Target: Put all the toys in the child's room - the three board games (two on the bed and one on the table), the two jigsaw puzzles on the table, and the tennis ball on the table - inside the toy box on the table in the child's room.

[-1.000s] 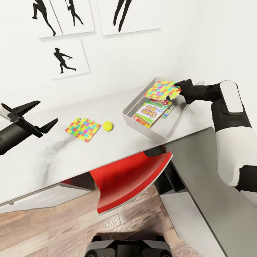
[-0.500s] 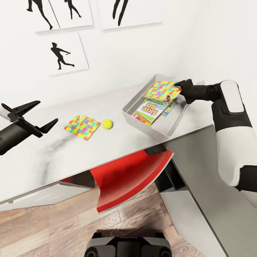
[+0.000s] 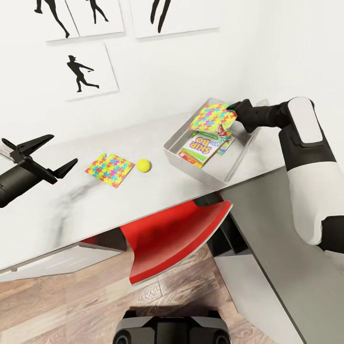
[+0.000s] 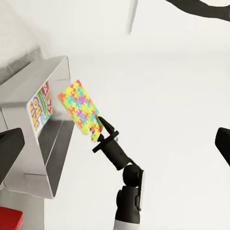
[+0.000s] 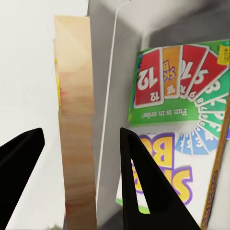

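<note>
So the jigsaw puzzle [image 3: 213,117] in play is up in the air, pinched by one edge in the right gripper [image 3: 235,108], hanging tilted over the far end of the toy box [image 3: 239,160]. In the right wrist view you see it edge-on, a thin pale slab [image 5: 75,124] between the two black fingers [image 5: 139,182], jaws narrowed onto it. From the left wrist view it's the same deal, the colourful square [image 4: 81,110] held up just beside the grey tray [image 4: 45,143].

Inside the toy box the green-yellow Skip-Bo box [image 3: 201,147] lies flat on top, with bits of other printed boxes poking out underneath it; can't really tell which ones.

The box itself sits at the right end of the pale marbled tabletop [image 3: 71,210], close to the front edge. The second jigsaw puzzle [image 3: 109,169] lies flat out on the middle of the top, and the tennis ball [image 3: 144,165] is just beside it, on the toy box side, not touching.

The left gripper [image 3: 40,160] hovers over the left end of the tabletop, jaws spread wide, holding nothing.

A red chair [image 3: 177,236] is tucked under the front edge, and black silhouette posters [image 3: 86,72] are on the white wall behind.
</note>
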